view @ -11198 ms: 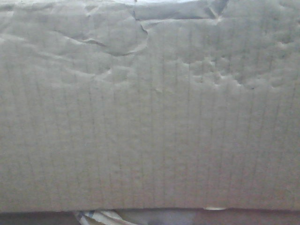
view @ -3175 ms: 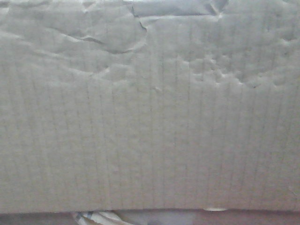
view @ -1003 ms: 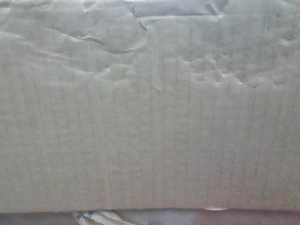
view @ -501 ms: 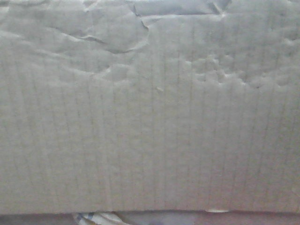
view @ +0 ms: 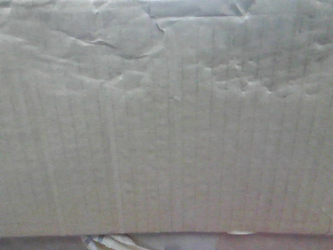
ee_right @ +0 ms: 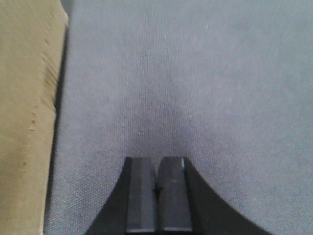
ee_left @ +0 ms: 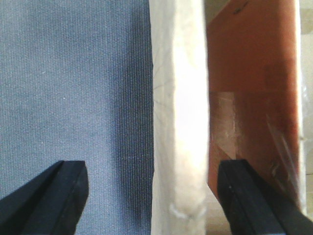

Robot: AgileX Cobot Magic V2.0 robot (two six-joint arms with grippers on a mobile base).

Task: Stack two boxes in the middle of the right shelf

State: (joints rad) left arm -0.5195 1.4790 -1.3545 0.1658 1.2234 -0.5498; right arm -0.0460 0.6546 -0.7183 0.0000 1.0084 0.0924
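Observation:
A brown corrugated box [view: 166, 135] fills almost the whole front view, its face creased and dented near the top. In the left wrist view my left gripper [ee_left: 156, 196] is open, one finger on each side of a pale upright box wall edge [ee_left: 178, 98]. The reddish-brown face [ee_left: 249, 73] of the box lies to its right. My right gripper [ee_right: 157, 169] is shut with nothing between its pads, hanging over blue-grey fabric. A box side [ee_right: 24, 122] stands apart at its left. The shelf is out of view.
Blue-grey woven fabric floor [ee_right: 195, 73] lies under the right gripper, and the fabric [ee_left: 63, 73] also spreads left of the box wall. A thin strip under the box shows something white and blue [view: 109, 242].
The box face has stayed practically in place in the front view; nothing visibly differs.

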